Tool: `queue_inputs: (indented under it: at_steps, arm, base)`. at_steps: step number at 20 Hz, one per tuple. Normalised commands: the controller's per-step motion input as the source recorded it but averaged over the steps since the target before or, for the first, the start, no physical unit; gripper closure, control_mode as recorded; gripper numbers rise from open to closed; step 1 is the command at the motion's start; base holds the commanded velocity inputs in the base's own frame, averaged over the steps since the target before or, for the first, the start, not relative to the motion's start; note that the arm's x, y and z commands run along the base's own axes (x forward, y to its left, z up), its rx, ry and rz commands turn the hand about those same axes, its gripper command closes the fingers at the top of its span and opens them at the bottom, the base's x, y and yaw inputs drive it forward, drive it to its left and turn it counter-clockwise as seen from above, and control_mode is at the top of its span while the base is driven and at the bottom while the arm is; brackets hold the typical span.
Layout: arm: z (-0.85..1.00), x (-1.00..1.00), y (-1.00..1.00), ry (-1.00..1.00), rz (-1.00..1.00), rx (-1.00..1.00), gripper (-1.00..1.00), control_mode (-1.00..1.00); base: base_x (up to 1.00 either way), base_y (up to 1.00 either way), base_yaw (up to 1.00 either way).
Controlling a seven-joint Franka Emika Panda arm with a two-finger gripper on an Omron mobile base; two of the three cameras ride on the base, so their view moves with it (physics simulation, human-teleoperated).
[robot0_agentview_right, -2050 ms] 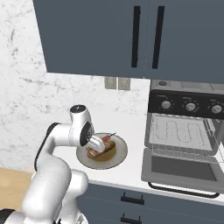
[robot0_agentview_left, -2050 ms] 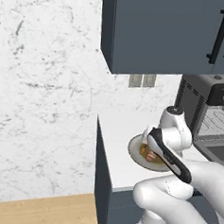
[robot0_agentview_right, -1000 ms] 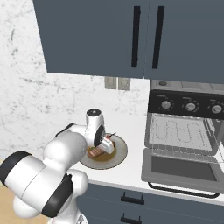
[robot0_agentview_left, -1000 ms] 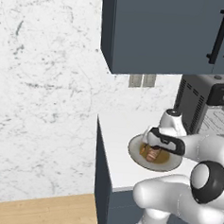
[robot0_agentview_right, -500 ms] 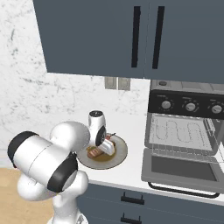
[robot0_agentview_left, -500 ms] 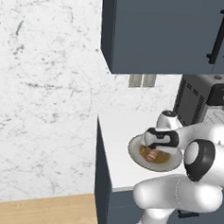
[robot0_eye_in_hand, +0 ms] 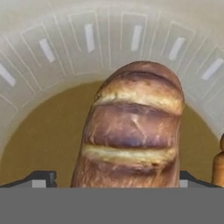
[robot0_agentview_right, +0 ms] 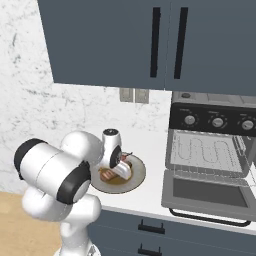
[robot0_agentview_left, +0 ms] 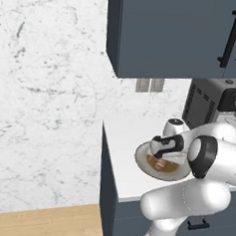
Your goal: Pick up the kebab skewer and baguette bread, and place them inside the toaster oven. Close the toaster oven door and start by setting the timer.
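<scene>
End effector (robot0_eye_in_hand: pixel 113 177) open, straddling baguette bread (robot0_eye_in_hand: pixel 131 131).

One plate (robot0_agentview_right: pixel 134 181); one baguette bread (robot0_eye_in_hand: pixel 133 131); one toaster oven (robot0_agentview_right: pixel 212 155); three knobs, perhaps more; one kebab skewer (robot0_agentview_right: pixel 126 157).
</scene>
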Motion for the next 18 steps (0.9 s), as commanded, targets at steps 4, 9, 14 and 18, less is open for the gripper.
queue_inputs:
  at_steps: [4, 9, 14, 18]
  arm:
    - [0.00, -0.47, -0.44, -0.04, -0.01, 0.08, 1.00, -1.00]
    - [0.57, -0.62, -0.45, -0.03, -0.07, 0.07, 1.00, -1.00]
    - [1.00, -0.17, -0.23, 0.03, -0.18, 0.00, 1.00, -1.00]
    - [0.95, -0.17, -0.34, 0.00, -0.36, 0.00, 1.00, -1.00]
  base:
    - [0.00, 0.00, 0.00]
    - [0.00, 0.00, 0.00]
    - [0.00, 0.00, 0.00]
    - [0.00, 0.00, 0.00]
